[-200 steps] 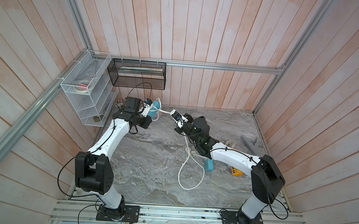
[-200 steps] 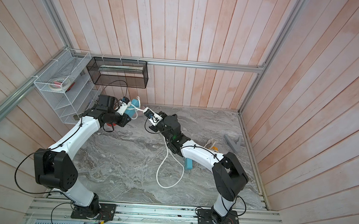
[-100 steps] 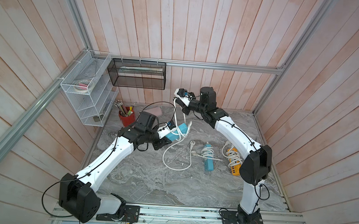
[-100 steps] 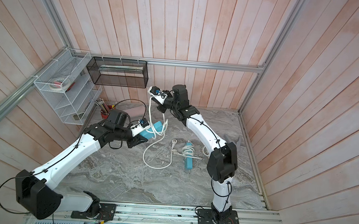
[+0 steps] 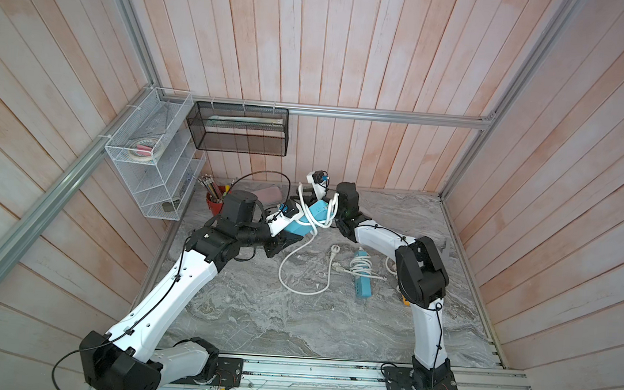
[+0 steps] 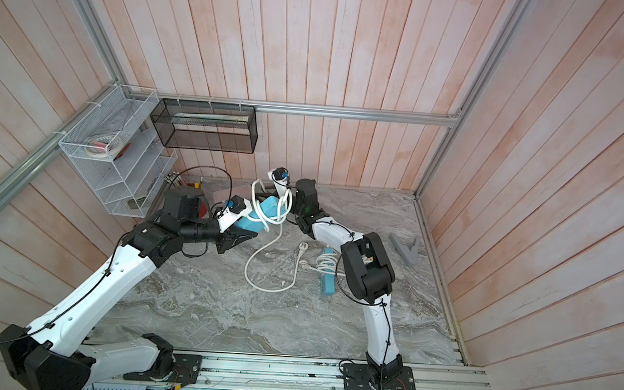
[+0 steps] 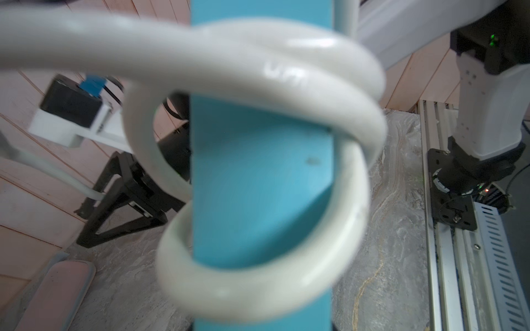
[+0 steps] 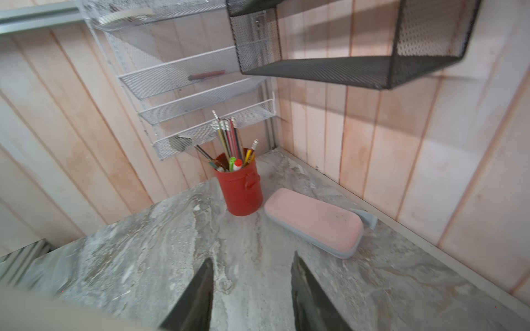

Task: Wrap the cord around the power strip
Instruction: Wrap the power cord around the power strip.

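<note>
sky-blue plastic ringed with glossy white cable hangs over the marble-look tabletop (image 5: pixel 255 313), the wrapping job apparently about half done. left of the red pencil cup (image 5: pixel 215 205), a white wire-mesh rack (image 5: pixel 153 164) is fixed to the plank wall. just right of the cup, the left gripper (image 5: pixel 286 241) is clamped on one end of the power strip (image 5: pixel 318 211), holding the flat, square-edged bar tilted up and clear of the table. the cord (image 7: pixel 258 68), thick, round and smooth, sits in a few coils around the strip. they look slack rather than snug.

beyond the strip's raised end, further right of the cup, the right gripper (image 8: pixel 253 256) points back toward the cup. its dark tapered fingers are spread, with nothing between them. the unwound tail drops to the table right of the cup, curves in one wide loop and seems to end at a white plug (image 5: pixel 334 248).

the next move likely calls for the free gripper to take the tail close to the strip and carry it round for another turn. it would need enough tension to keep the coils from sliding off. furthest right of the cup, a second blue strip (image 5: pixel 363 287) lies flat, its own lead bundled.
</note>
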{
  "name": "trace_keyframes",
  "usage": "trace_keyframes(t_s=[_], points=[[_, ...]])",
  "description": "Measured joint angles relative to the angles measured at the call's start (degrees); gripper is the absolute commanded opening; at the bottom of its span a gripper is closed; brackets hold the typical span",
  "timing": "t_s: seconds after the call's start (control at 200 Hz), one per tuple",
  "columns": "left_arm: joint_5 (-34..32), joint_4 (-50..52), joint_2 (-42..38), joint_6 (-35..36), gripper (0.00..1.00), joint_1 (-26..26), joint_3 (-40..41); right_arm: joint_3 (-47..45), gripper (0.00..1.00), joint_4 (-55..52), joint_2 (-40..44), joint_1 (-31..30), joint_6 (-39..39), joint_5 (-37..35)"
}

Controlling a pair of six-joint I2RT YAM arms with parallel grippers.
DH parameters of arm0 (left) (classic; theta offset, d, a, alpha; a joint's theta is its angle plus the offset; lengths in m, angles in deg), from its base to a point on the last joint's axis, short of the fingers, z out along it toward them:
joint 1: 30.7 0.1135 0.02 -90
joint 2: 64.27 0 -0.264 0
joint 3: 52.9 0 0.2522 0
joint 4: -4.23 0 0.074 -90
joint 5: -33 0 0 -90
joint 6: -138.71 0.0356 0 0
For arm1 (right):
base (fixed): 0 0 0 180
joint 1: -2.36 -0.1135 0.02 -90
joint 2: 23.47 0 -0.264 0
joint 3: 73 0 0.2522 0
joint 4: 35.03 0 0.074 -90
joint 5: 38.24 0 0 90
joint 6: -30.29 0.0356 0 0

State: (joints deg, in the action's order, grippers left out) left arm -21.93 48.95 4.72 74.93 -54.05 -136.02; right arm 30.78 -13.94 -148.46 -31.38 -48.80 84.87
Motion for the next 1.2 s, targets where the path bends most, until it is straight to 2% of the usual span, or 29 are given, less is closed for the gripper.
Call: trace_keyframes(t_s=[0.12, 0.27, 0.3, 0.41, 0.48, 0.51, 0.67, 0.795, 0.95, 1.09, 1.2], points=[[-1.16, -0.44, 0.07, -1.79, 0.00, 0.48, -0.04, -5.64, 0.54, 5.27, -1.14, -1.70, 3.78, -7.65], [-2.58, -0.92, 0.11, -4.57, 0.00, 1.86, -0.83, -10.10, 0.53, 7.43, -1.14, -3.23, 4.57, -15.06], [-2.82, -1.16, 0.11, -5.29, 0.00, 2.34, -1.16, -10.49, 0.49, 7.65, -1.14, -3.37, 4.57, -16.15], [-4.39, -3.28, 0.24, -8.39, 0.00, 4.46, -1.77, -11.21, 0.15, 8.98, -1.16, -3.67, 5.31, -18.29], [-5.53, -5.01, 0.79, -10.75, 0.00, 6.73, -1.88, -11.26, 0.03, 9.86, -1.25, -4.13, 5.55, -19.34], [-5.64, -5.60, 1.20, -11.67, 0.00, 7.98, -1.95, -11.39, 0.00, 10.19, -1.25, -4.46, 5.57, -19.85], [-7.52, -5.46, 4.98, -14.05, 0.00, 14.10, -4.35, -16.17, 0.00, 11.63, -0.07, -7.04, 3.78, -23.06], [-10.14, -4.74, 7.23, -15.54, 0.00, 18.43, -5.53, -20.15, 0.00, 9.86, 2.56, -8.46, -2.32, -26.60], [-17.55, -4.48, 10.23, -16.50, 0.00, 22.77, -5.73, -21.97, 0.00, 8.26, 7.91, -12.70, -17.11, -33.27], [-23.89, -3.65, 13.86, -14.78, 0.00, 22.67, -6.49, -24.00, 0.00, 6.19, 14.80, -17.73, -28.76, -35.10], [-27.17, -1.90, 15.80, -12.20, 0.00, 20.26, -6.38, -23.76, 0.00, 2.97, 20.22, -18.71, -35.30, -34.69]])
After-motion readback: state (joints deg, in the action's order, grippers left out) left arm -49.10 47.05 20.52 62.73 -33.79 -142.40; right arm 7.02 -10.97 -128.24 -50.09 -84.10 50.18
